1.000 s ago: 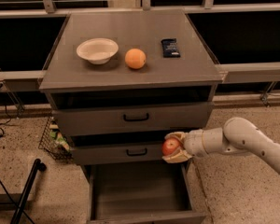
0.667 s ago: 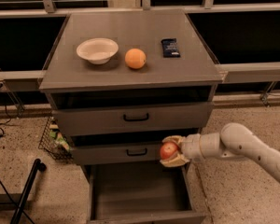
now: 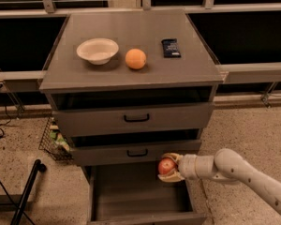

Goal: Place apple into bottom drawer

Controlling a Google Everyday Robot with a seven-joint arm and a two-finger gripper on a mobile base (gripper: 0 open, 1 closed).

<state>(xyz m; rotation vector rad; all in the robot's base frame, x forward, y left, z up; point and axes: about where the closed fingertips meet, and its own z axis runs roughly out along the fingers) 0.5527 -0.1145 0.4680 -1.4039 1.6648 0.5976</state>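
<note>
Indoor place under dim light, with a floor (image 3: 253, 130) of speckled beige stone and dark glass panels behind metal rails (image 3: 140, 8) along the top of the frame. In the centre, a grey bench (image 3: 192, 71) with a flat, smooth, matt top and three drawers below. On the top, toward the upper left, a shallow white bowl (image 3: 97, 50), round with a thick rim. Near it on the right but apart, a plain round orange (image 3: 136, 59). Farther right, a small dark flat packet (image 3: 171, 48), rectangular, well apart from the fruit. Top drawer (image 3: 93, 121) and middle drawer (image 3: 98, 154), both shallow, with black handles, pulled out a little, a dark gap above each front. Bottom drawer (image 3: 131, 196) at lower centre pulled far out, deep, a plain grey box inside. At lower right, a pale cream arm (image 3: 239, 172) of rounded tube-like segments, reaching in from the right edge. Pincer (image 3: 167, 167) at its end, clamped around the apple (image 3: 166, 166), one cream finger above the fruit and one below. Apple small, round, red with a lighter patch, held over the right rear part of the open bottom drawer, just under the front of the middle drawer near its right corner; whether touching that front, cannot tell. At left, beside the bench, a wire basket (image 3: 50, 142) on the floor, partly hidden. At lower left, a slanted black pole (image 3: 25, 189) and thin black cables (image 3: 0, 128).
</note>
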